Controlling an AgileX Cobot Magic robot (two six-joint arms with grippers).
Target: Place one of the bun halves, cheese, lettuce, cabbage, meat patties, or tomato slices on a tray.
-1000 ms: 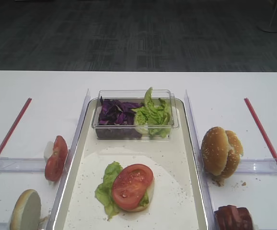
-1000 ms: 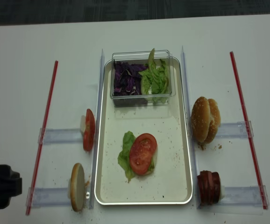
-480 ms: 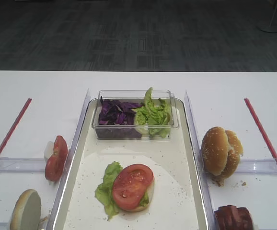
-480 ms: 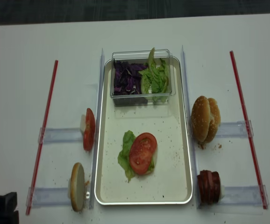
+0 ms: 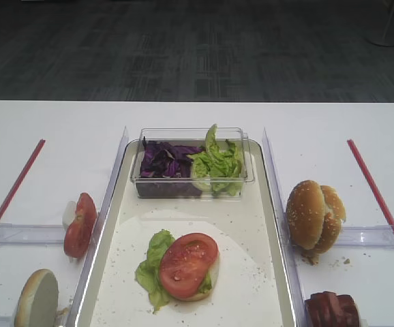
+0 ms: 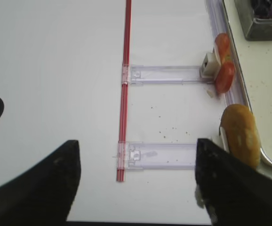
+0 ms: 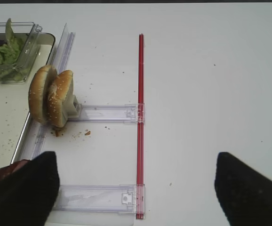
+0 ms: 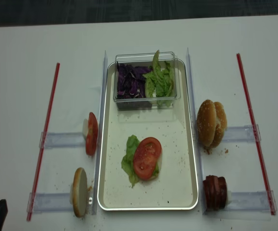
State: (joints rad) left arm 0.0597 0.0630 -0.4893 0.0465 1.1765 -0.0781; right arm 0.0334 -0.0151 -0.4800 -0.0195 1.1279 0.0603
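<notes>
On the silvery tray a tomato slice lies on lettuce over a bun half. More tomato slices stand on edge left of the tray, with a bun half below them. Bun halves and meat patties stand on the right. The cheese is out of view. My left gripper is open over the bare table, left of the lone bun half. My right gripper is open.
A clear tub at the tray's far end holds purple cabbage and lettuce. Red strips and clear plastic rails mark the table on both sides. Crumbs lie near the right buns.
In the realsense view the left arm has drawn back toward the lower-left corner, with only a tip still showing. The food has not moved.
</notes>
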